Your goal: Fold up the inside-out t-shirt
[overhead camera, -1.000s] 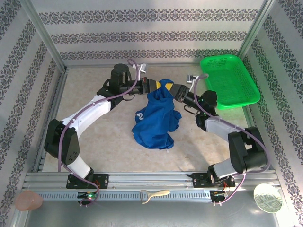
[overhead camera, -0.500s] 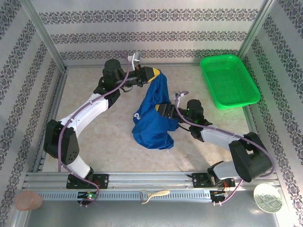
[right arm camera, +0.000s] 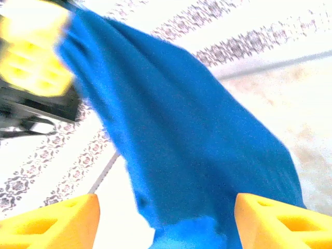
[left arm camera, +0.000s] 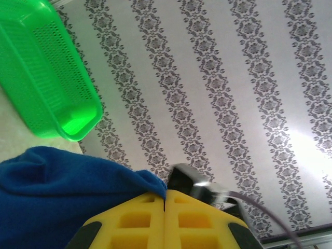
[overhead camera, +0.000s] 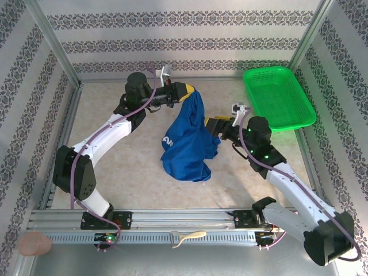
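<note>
While left gripper [overhead camera: 185,91] pinches t-shirt [overhead camera: 187,144] aloft, right gripper [overhead camera: 211,125] alongside, jaws apart

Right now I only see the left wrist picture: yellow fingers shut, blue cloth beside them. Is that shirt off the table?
Observer: Partly. From above, the left gripper pinches one end raised; the t-shirt drapes down to a heap on the table.
Operator: And the other arm?
Observer: The right gripper is at the shirt's right side, jaws open, cloth hanging between them.
Operator: Where does the basket stand?
Observer: The basket is at the table's far right corner, apart from the shirt.
</note>
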Motion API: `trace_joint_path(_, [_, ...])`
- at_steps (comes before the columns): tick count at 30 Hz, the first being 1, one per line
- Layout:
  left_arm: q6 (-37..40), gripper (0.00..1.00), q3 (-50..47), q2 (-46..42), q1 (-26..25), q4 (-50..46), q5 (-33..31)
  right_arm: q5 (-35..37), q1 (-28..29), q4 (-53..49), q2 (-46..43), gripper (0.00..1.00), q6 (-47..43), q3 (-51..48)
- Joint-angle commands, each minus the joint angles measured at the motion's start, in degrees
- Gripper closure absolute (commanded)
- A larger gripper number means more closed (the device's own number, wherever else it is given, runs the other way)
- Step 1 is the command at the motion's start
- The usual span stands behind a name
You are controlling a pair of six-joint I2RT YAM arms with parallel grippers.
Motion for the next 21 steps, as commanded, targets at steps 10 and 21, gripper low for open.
trace_joint_path(10, [2.7, 1.00, -0.5, -4.0, 0.1, -2.3, -0.6, 5.8, 4.2, -7.4, 15.0, 0.34, -9.8, 14.8])
trace_joint_path(21, [3.1, 1.00, -2.0, -3.7, 1.7, -4.5, -2.9, -14.6, -1.0, -3.8, 18.9, 1.00, -8.2, 18.8])
